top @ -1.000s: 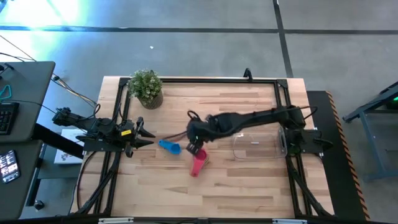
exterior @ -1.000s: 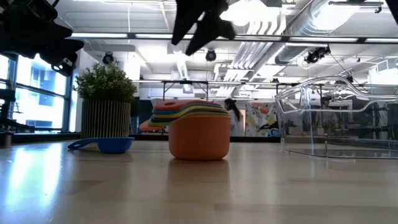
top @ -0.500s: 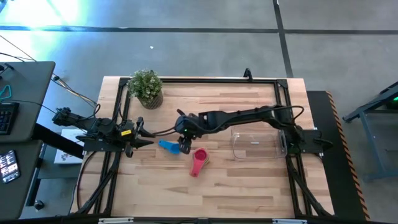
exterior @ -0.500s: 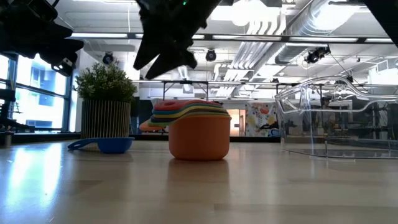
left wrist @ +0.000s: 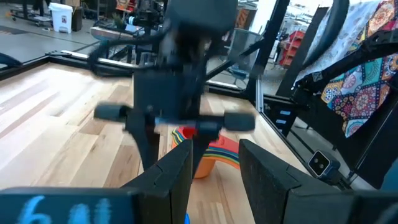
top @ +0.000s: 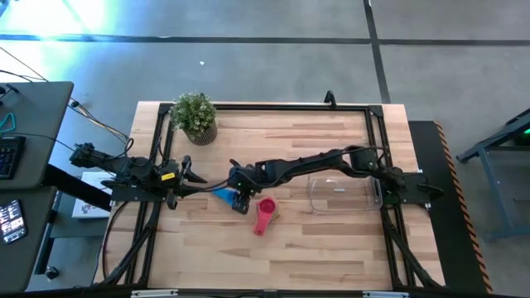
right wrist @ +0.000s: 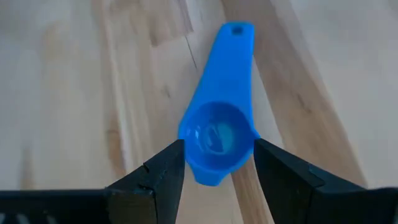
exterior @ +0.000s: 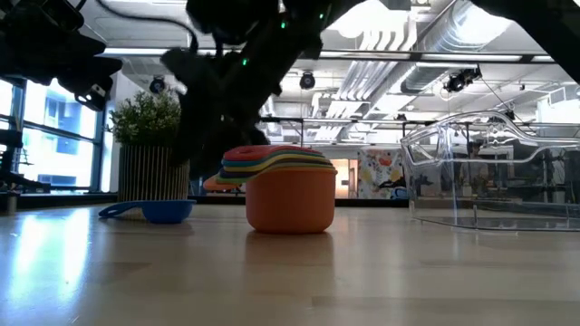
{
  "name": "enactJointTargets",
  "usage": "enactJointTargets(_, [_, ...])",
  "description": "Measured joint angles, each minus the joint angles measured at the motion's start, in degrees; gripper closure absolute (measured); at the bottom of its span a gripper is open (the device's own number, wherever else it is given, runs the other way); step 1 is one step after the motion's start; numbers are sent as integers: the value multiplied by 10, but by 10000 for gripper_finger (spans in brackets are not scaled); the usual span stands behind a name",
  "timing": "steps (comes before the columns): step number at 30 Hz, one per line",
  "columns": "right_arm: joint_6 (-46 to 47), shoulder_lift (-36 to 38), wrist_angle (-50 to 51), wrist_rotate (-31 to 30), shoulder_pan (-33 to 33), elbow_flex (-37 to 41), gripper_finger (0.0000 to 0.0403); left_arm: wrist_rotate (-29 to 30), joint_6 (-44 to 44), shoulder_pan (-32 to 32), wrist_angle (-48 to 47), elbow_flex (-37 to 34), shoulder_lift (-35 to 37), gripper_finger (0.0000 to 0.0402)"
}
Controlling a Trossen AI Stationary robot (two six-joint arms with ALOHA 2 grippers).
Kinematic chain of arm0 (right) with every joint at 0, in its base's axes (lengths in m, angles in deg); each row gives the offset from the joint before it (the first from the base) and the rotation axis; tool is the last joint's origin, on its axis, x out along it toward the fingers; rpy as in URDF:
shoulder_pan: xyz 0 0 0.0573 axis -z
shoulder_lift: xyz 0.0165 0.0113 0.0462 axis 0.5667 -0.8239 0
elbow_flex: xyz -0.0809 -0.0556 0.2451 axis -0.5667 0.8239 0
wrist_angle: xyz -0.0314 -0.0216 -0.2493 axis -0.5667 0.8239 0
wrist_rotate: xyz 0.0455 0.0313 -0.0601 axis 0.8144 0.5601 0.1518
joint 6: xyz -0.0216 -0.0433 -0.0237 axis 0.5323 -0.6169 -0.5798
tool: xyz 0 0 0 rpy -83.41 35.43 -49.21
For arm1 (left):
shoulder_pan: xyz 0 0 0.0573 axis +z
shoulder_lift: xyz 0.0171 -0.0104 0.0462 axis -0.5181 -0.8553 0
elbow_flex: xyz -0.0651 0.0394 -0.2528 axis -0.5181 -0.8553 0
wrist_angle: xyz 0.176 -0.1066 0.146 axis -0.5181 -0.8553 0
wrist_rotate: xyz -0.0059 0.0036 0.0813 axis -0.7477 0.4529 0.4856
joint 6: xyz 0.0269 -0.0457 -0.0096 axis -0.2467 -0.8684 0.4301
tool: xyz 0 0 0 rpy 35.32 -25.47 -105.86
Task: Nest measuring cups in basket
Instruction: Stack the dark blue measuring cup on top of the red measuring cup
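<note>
High view: blue cup (top: pixel 224 194) mostly hidden under right end effector (top: pixel 241 201). Low view: right arm blurred, covers part of plant pot (exterior: pixel 152 172); basket (exterior: pixel 489 177) cut by picture edge. Nested cups (left wrist: pixel 208 155) half hidden, left wrist view.

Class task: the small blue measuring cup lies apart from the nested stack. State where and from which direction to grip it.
Probably across the bowl of the blue measuring cup, from straight above: it sits upright, mouth up, with its flat handle low on the table. The right claw, open, is still above the bowl.
</note>
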Motion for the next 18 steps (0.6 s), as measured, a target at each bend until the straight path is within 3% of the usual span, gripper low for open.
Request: enactJointTargets(18, [18, -43, 5, -51, 0, 0, 219, 0, 0, 0, 0, 0, 0, 280])
